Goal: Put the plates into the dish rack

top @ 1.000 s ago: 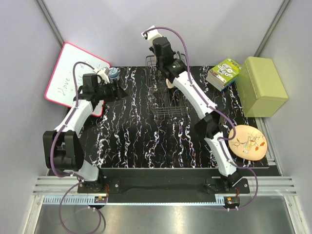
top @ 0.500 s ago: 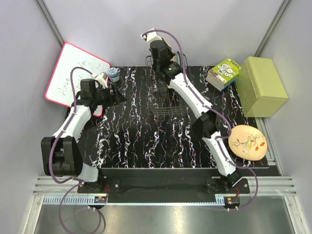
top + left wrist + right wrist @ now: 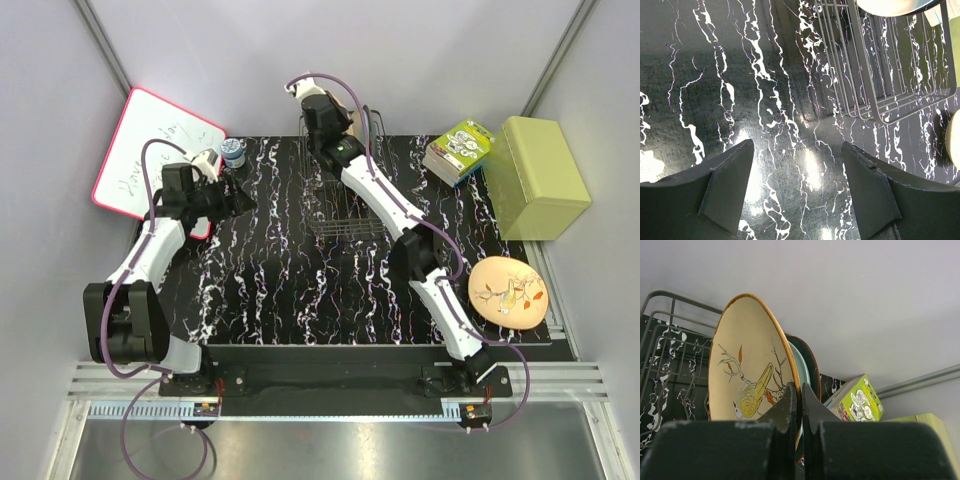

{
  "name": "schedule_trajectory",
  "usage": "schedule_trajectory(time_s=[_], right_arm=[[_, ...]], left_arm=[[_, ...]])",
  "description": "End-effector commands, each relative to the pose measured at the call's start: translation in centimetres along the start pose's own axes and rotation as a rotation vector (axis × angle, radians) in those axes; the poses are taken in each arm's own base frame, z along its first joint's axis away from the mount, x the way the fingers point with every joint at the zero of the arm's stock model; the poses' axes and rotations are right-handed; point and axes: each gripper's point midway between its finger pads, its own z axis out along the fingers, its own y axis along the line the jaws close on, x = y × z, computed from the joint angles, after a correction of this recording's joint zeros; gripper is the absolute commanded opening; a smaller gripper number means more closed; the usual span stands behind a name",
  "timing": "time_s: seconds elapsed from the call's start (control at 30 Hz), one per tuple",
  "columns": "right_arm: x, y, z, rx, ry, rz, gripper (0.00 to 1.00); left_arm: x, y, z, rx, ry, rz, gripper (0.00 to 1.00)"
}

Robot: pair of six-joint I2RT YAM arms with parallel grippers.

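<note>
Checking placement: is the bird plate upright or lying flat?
Upright: the bird plate stands on edge, rim pinched by the right gripper, at the dish rack.

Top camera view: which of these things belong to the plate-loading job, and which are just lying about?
For the job:
dish rack
bird plate, pinched in the right pincer
plates standing behind it
branch-patterned plate, lying flat

Just lying about:
whiteboard
small jar
colourful carton
green box
</note>
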Motion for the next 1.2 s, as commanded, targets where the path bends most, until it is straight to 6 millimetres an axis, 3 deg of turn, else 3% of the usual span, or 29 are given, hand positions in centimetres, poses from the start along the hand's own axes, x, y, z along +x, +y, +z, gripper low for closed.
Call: schedule_trajectory(time_s=[0.0,0.1,0.3,0.47,0.77,1.17], right_arm=[[-4.1,-4.5,-0.5,0.098,-0.11,0.16,0.0],[-3.5,-4.4,-0.2,0.104,-0.097,0.158,0.0],[-5.6,-7.1,-1.0,0.163,-0.151,0.221,0.0],[-4.3,-7.2,-0.9,0.198,-0.104,0.218,0.0],[-2.9,-5.2,-0.5,0.148,-0.065,0.184,0.0],[1.1,0.1,1.3,0.074,0.009,0.101,0.0]], left_arm=[[-1.1,-0.5,-0.3,0.034,-0.045,0.036,0.76],[-1.2,-0.5,-0.1,0.037,-0.043,0.028,0.76],[-1.2,-0.5,0.2,0.043,-0.038,0.032,0.76],[-1.1,-0.5,0.5,0.049,-0.03,0.018,0.76],[-0.8,-0.4,0.4,0.053,-0.026,0.024,0.76],[-0.8,0.0,0.1,0.046,-0.032,0.014,0.77]])
